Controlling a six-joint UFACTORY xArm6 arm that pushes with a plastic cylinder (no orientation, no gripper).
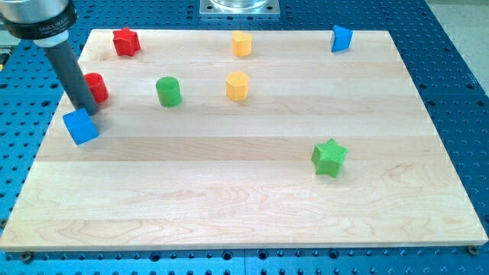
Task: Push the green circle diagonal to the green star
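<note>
The green circle (168, 92) stands on the wooden board (244, 191) at the upper left. The green star (329, 157) lies far from it, at the view's right and lower down. My tip (87, 111) is at the left edge of the board, well to the left of the green circle. It stands between a red circle (97, 87) just above it and a blue cube (80, 127) just below it, close to both.
A red star (126, 42) lies at the top left. A yellow heart (241, 43) is at the top middle and a yellow hexagon (238, 86) is right of the green circle. A blue block (341, 38) is at the top right.
</note>
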